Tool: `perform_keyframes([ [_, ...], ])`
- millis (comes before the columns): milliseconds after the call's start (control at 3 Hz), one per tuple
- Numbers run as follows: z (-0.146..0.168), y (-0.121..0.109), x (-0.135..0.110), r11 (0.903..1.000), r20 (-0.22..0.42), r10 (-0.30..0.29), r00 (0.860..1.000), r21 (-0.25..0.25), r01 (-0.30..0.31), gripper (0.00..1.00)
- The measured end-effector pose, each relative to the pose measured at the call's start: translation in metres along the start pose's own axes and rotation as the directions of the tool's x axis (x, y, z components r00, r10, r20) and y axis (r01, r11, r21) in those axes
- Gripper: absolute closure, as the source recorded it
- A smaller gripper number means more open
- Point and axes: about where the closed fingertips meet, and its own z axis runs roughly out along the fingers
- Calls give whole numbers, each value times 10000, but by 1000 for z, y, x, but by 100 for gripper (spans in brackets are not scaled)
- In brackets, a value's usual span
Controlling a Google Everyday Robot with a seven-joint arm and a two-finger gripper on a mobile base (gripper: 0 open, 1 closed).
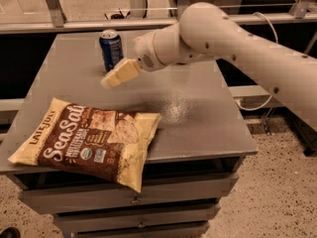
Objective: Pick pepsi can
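Note:
The pepsi can (111, 49), dark blue with a silver top, stands upright near the back of the grey table (208, 118), left of centre. My gripper (118, 74) reaches in from the right on the white arm (233, 38). Its cream-coloured tip hangs just in front of and slightly right of the can, low over the tabletop, close to it but apart.
A brown and cream Sea Salt chip bag (86, 140) lies flat at the front left of the table, overhanging the front edge. Drawers sit below the tabletop. A ledge and metal frame legs run behind the table. Speckled floor lies to the right.

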Motion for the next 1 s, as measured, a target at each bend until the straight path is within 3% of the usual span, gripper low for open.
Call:
perform_keyframes([
  [333,42,-24,-20,9995,702,115,9975,288,-136,0],
  [667,63,-36,-31,9988,975,132,9951,452,-177,0],
  [1000,82,-48,-30,9982,920,304,9953,490,-350,16],
])
